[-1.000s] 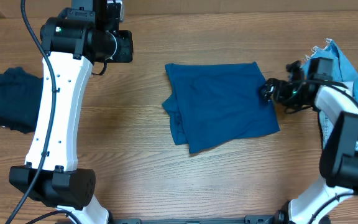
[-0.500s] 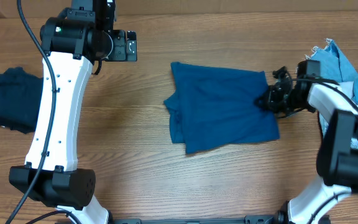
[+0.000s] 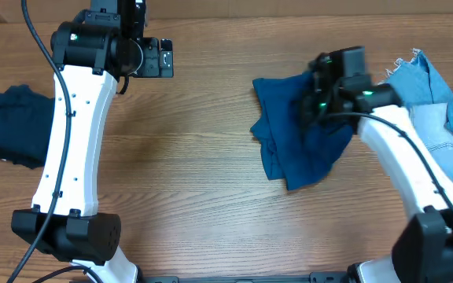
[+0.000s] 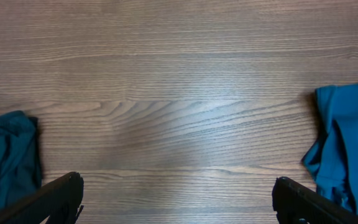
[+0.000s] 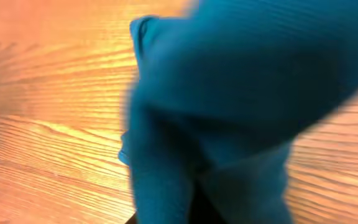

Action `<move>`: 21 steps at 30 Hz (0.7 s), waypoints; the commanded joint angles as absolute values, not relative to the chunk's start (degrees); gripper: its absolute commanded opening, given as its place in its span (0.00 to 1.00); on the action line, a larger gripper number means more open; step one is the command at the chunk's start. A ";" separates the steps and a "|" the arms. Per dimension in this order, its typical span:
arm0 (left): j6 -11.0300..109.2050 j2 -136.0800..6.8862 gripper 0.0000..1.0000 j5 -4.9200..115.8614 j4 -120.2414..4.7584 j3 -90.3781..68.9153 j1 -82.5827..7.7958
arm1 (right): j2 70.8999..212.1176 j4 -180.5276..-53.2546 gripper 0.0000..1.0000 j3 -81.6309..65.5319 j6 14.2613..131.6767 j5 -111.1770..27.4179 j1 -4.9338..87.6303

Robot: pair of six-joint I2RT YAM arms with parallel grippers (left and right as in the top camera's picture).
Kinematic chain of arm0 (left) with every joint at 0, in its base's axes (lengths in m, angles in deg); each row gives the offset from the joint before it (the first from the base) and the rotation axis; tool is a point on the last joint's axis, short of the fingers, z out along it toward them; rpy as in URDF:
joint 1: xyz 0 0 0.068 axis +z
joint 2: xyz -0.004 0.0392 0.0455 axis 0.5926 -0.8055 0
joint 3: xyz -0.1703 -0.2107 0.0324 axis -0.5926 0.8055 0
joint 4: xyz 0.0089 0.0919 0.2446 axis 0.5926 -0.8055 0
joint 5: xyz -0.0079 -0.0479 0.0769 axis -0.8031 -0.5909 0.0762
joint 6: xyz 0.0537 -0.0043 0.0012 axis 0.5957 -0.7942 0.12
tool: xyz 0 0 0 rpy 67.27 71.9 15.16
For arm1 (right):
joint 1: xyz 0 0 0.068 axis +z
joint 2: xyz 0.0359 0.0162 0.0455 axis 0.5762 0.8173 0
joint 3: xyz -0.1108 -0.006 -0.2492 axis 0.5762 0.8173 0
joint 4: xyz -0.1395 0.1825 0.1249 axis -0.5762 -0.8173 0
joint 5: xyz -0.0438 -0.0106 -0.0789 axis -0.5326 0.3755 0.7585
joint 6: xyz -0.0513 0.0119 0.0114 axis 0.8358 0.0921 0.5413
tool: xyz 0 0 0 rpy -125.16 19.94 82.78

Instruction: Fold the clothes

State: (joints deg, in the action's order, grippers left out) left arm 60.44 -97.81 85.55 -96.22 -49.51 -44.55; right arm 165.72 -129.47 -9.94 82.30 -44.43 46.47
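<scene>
A blue shirt (image 3: 293, 149) lies bunched on the wooden table right of centre. My right gripper (image 3: 316, 101) is shut on its right-hand edge and holds that edge lifted over the rest of the cloth. In the right wrist view the hanging blue shirt (image 5: 229, 93) covers the middle and upper right and hides the fingers. My left gripper (image 3: 163, 59) hovers at the back left, away from the shirt. It stands open over bare wood (image 4: 178, 184), with the shirt's edge (image 4: 350, 143) showing at the right and the dark garment at the left.
A folded dark garment (image 3: 10, 126) lies at the table's left edge, and its dark cloth (image 4: 8, 162) also shows in the left wrist view. A pile of pale denim clothes (image 3: 431, 86) sits at the far right. Bare wood lies between the shirt and the dark garment.
The right gripper shut on the shirt's right edge and carried it up and leftward; the flat shirt is now bunched, its left edge slid right. The left gripper opened and stayed put.
</scene>
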 commanded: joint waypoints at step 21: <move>61.12 -97.94 1.00 86.51 -96.18 -49.51 -44.62 | 173.34 -144.00 0.59 -29.09 77.84 -45.21 52.97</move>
State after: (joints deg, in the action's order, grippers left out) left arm 60.46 -97.81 85.57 -96.20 -49.51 -44.55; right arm 175.11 -142.47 -27.62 77.91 -45.32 56.27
